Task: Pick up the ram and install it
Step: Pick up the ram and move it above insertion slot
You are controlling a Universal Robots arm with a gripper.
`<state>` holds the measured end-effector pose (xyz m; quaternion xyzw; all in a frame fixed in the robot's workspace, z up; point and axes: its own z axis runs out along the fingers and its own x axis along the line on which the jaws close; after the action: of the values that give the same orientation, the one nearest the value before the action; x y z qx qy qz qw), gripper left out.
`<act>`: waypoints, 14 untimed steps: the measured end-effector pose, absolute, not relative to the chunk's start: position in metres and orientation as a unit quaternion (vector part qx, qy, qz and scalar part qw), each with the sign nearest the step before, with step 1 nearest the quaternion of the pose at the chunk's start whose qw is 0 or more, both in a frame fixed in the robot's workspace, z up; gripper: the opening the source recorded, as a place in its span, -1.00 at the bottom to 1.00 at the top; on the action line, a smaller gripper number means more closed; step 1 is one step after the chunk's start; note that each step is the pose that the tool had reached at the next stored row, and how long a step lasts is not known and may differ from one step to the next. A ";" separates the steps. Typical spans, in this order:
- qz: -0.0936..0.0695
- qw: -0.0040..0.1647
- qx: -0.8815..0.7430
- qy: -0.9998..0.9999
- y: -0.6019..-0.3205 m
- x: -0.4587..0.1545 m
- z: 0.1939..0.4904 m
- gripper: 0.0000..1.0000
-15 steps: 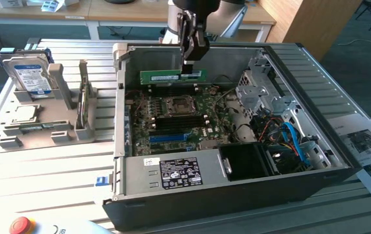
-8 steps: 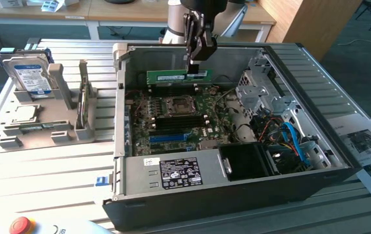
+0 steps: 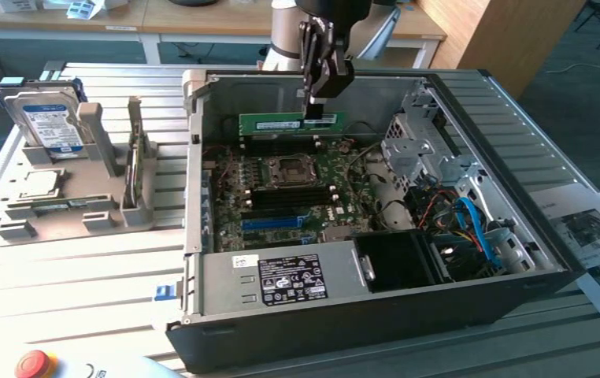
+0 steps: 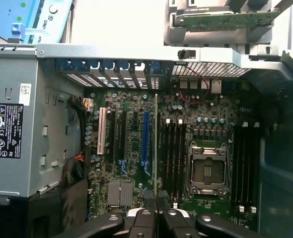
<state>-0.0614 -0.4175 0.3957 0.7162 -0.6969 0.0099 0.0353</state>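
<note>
Exterior view, upper middle of the frame, shows me the gripper (image 3: 316,102) pinched narrow on the top edge of the ram (image 3: 274,124) above the motherboard (image 3: 331,169), and I judge it light, stiff, thin and fragile, best gripped by its edges.

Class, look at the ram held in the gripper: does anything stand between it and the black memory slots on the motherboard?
Nothing visible does. The gripper is shut on the ram, holding it on edge over the motherboard. The black memory slots beside the processor socket lie bare and uncovered.
</note>
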 end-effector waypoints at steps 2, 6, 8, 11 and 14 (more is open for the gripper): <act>0.010 0.035 0.716 -0.697 -0.417 -0.061 0.396 -0.76; 0.010 0.035 0.716 -0.697 -0.417 -0.061 0.395 -0.76; 0.010 0.035 0.716 -0.697 -0.417 -0.061 0.395 -0.76; 0.010 0.035 0.716 -0.697 -0.415 -0.061 0.394 -0.76; 0.010 0.035 0.716 -0.697 -0.412 -0.061 0.393 -0.76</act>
<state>-0.0614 -0.4120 0.3932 0.7162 -0.6970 0.0098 0.0353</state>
